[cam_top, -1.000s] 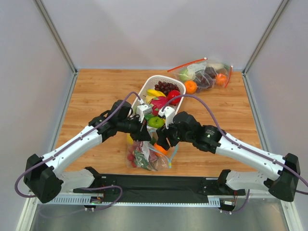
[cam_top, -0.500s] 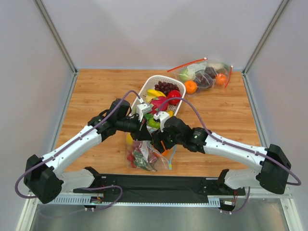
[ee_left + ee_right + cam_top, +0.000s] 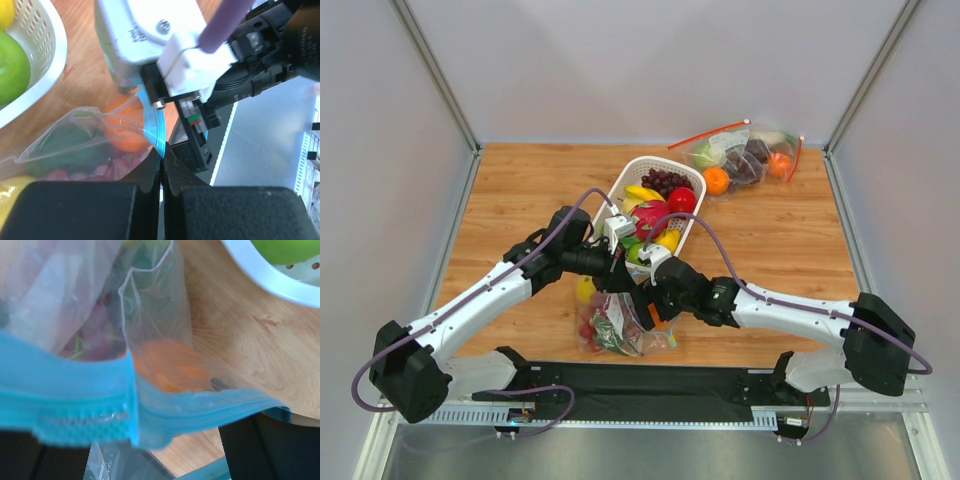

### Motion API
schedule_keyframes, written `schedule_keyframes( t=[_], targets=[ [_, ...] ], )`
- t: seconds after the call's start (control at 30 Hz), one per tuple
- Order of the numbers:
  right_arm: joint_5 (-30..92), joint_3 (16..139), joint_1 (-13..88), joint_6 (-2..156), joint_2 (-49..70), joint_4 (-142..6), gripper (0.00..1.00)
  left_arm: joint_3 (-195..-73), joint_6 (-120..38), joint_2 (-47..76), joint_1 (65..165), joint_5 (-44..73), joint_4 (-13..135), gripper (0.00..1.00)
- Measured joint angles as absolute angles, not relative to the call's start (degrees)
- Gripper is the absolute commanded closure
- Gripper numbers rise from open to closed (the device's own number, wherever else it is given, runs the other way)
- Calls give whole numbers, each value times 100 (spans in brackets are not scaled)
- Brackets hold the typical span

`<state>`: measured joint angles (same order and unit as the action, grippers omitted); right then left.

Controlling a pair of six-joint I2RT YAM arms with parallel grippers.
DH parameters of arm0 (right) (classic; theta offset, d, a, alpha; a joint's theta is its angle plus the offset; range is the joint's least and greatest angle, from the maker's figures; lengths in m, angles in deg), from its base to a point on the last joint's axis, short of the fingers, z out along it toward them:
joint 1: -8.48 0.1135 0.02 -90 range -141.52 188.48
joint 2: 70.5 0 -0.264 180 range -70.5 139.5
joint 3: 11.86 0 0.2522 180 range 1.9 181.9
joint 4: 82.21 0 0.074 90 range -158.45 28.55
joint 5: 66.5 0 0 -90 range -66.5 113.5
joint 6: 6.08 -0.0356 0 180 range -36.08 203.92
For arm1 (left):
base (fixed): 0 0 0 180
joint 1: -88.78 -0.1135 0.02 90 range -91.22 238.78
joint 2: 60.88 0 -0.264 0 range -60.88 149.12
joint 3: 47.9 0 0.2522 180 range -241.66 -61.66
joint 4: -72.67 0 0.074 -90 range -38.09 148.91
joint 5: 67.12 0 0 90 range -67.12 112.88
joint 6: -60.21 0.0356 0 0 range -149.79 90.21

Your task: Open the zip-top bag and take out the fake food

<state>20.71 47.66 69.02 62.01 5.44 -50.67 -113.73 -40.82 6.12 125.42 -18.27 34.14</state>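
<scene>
Top external: the bag (image 3: 620, 330) lies on the table (image 3: 520, 190) near its front edge, between the two arms and just in front of the basket (image 3: 47, 47). The food (image 3: 603, 332) is all inside it, and none is out yet.

Left wrist: the left gripper (image 3: 161, 159) has its jaws pressed together, pinching the teal strip (image 3: 152, 125) at one point. The orange (image 3: 125, 132) sits just under the mouth.

Right wrist: the right gripper (image 3: 644, 300) has its fingers showing well apart at the bottom corners, so the jaws look spread. The strip crosses the gap between them, folded over itself. I see no firm pinch there.

Handling, as a judgement: the film is thin, soft, crinkly and slick, and it will crumple rather than resist. The strip is the only stiff part, so take hold on its lips, one lip per gripper, and pull them apart. The contents are light, hard plastic and likely to roll once the mouth gapes.

Orientation: the mouth is raised toward the grippers on the right side, and the closed bottom points to the left. The long axis appears to run roughly left to right, with the strip across it.
</scene>
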Motion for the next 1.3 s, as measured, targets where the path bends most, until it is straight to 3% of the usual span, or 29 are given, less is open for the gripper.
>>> schedule_keyframes(
  t=[0.17, 0.2, 0.3, 0.4, 0.6, 1.07, 1.3],
  targets=[
    [2061, 4674, 6945, 6104, 752, -5413, 18, -11343, -4079, 623, 12514, -1809, 3429, 100],
    [2069, 4641, 6954, 6094, 765, -5478, 30, -11334, -4079, 630, 12512, -1800, 3431, 100],
    [2098, 4556, 6974, 6054, 784, -5592, 49, -11330, -4079, 652, 12505, -1770, 3436, 100],
    [2093, 4534, 6974, 6021, 784, -5609, 60, -11330, -4077, 654, 12505, -1766, 3429, 100],
    [2050, 4534, 6974, 6043, 546, -5461, 67, -11334, -4075, 678, 12505, -1768, 3427, 100],
    [1602, 4838, 6731, 6286, -1008, -4250, 70, -11402, -4009, 800, 12132, -1396, 3315, 100],
    [1540, 4984, 5426, 6756, -1253, -3699, 71, -11402, -4007, 761, 11950, -1243, 3298, 100]
  ],
)
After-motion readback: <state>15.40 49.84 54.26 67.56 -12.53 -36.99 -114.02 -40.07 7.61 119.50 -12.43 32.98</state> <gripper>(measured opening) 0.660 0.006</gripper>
